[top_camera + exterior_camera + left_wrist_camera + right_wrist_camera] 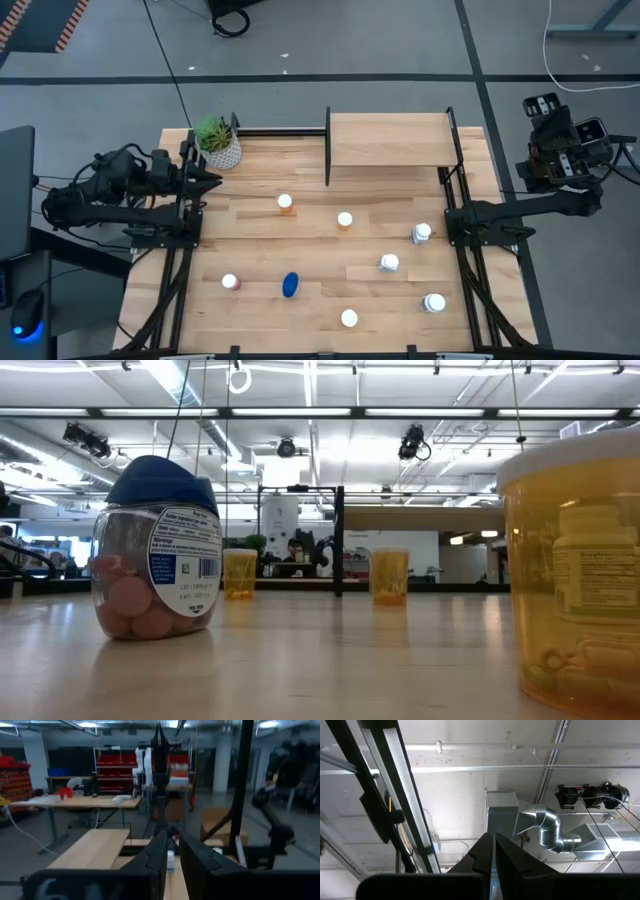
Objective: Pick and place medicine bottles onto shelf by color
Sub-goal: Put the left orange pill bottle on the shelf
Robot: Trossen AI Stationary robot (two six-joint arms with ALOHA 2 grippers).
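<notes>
Several small pill bottles stand upright on the wooden table: two orange ones, three clear white-capped ones, another white-capped one, a pink one and a rounded blue one. The low view shows the blue-capped bottle and an orange bottle up close. The light-wood shelf stands at the far edge. My left gripper is slightly open at the table's left edge. My right gripper is shut beyond the right edge and points up.
A potted green plant sits at the far left corner, close to my left gripper. Black frame rails run along both table sides. Bare wood lies between the bottles and the shelf.
</notes>
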